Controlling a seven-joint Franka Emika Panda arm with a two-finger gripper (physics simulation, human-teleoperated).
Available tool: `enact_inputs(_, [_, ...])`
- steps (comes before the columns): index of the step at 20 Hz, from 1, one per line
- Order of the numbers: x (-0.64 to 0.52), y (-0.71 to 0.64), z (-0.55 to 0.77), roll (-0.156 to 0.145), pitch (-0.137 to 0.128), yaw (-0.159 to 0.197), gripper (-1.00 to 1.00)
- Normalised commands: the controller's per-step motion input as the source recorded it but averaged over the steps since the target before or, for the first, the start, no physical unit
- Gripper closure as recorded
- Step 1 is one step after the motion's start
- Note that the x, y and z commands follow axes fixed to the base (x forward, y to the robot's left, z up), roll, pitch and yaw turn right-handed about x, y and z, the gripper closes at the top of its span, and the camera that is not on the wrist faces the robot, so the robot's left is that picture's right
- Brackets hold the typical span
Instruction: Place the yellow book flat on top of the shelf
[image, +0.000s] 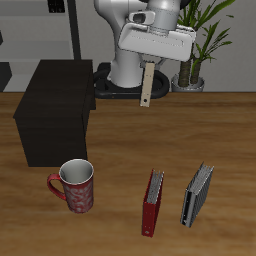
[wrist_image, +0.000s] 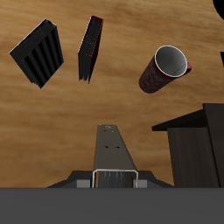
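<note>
My gripper (image: 150, 62) is shut on the yellow book (image: 147, 85), a thin tan book that hangs upright below the fingers, high above the table. The book is level with the shelf's far end, beside it and not over it. The shelf (image: 55, 110) is a large dark brown box with a flat, bare top, standing on the table near its side edge. In the wrist view the book (wrist_image: 114, 149) shows edge-on, reaching out from the gripper (wrist_image: 114, 178), with a corner of the shelf (wrist_image: 197, 144) beside it.
A red patterned mug (image: 76, 186) stands in front of the shelf near the table's front edge. A red book (image: 152, 200) and a grey-and-black book (image: 197, 195) stand upright beside each other near the front. A potted plant (image: 200, 50) stands behind the table.
</note>
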Motion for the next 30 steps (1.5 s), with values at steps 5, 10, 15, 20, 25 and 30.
enact_inputs(5, [0.03,-0.26,0.39,-0.105,-0.056,0.063,1.00])
enact_inputs(10, [-0.06,-0.36,0.25,-0.086,-0.047,0.036,1.00])
enact_inputs(15, [-0.04,-0.43,0.23,-0.109,-0.046,0.042,1.00])
enact_inputs(20, [-0.01,-0.31,0.16,-0.107,-0.046,0.038,1.00])
enact_inputs(25, [-0.02,-0.29,0.13,-0.107,-0.046,0.012,1.00])
enact_inputs(30, [0.02,-0.35,0.07,-0.097,-0.026,0.006,1.00])
